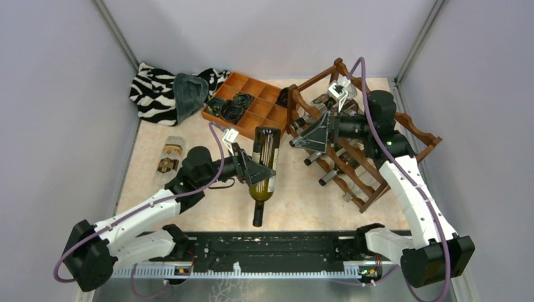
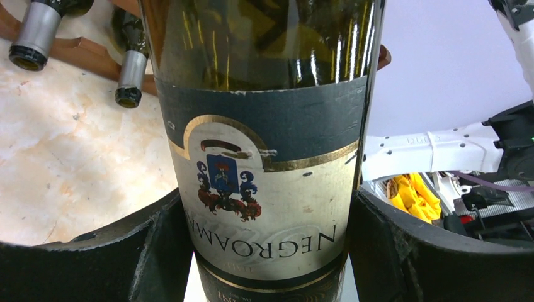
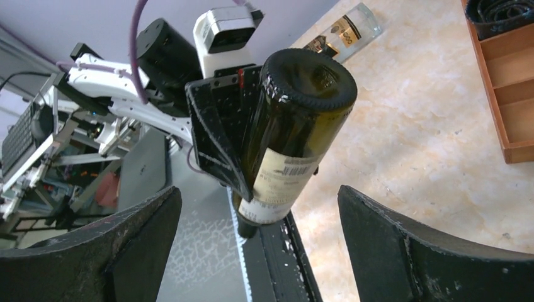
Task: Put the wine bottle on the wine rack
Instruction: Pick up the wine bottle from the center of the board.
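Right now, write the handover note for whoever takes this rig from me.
Left end effector: shut on the wine bottle, neck pointing toward the near edge.
Right end effector: open, empty, over the wine rack, facing the bottle.
Wine rack: on the right side, other bottles already in it.
Done: bottle grasped.
Left: carry it to the rack and lay it in.
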Action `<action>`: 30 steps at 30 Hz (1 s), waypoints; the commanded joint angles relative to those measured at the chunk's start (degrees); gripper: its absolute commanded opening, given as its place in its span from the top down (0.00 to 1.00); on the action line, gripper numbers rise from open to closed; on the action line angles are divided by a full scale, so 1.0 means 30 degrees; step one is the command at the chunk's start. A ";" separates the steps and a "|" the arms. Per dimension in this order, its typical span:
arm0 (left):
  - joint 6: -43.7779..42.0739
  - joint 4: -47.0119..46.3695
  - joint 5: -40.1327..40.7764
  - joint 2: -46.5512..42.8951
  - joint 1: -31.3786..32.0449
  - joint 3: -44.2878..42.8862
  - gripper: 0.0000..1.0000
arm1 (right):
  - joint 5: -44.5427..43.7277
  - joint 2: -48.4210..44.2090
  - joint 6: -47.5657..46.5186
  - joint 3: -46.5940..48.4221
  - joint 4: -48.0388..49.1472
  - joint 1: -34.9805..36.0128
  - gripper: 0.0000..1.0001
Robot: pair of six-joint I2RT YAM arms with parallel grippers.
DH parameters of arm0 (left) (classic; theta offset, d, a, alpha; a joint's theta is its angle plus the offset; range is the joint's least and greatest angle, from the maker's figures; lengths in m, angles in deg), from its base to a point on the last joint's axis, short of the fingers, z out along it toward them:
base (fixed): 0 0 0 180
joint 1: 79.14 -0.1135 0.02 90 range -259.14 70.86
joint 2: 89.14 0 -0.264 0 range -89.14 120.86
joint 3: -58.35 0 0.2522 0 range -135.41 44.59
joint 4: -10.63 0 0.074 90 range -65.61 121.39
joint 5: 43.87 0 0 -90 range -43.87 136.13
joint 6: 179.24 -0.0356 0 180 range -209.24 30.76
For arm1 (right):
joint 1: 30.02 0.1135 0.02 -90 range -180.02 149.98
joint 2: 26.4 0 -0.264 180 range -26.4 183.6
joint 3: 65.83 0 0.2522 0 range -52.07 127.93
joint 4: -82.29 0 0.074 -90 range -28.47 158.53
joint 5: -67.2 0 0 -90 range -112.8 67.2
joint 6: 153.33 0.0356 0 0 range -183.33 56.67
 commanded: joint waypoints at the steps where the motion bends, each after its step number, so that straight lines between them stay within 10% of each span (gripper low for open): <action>1: 0.0096 -0.2998 0.2784 0.0455 0.1349 -0.1750 1.00 | -0.2794 -0.0182 0.2041 0.1081 0.1228 0.1318 0.07; 24: -0.2414 -0.2254 0.6392 0.4599 0.4886 -0.6251 1.00 | -0.7812 0.2539 0.2209 0.1552 0.0207 0.4369 0.02; 30: -0.2226 -0.2054 0.6541 0.5030 0.4911 -0.6652 0.98 | -0.7622 0.2023 0.1877 0.1142 0.0916 0.4352 0.52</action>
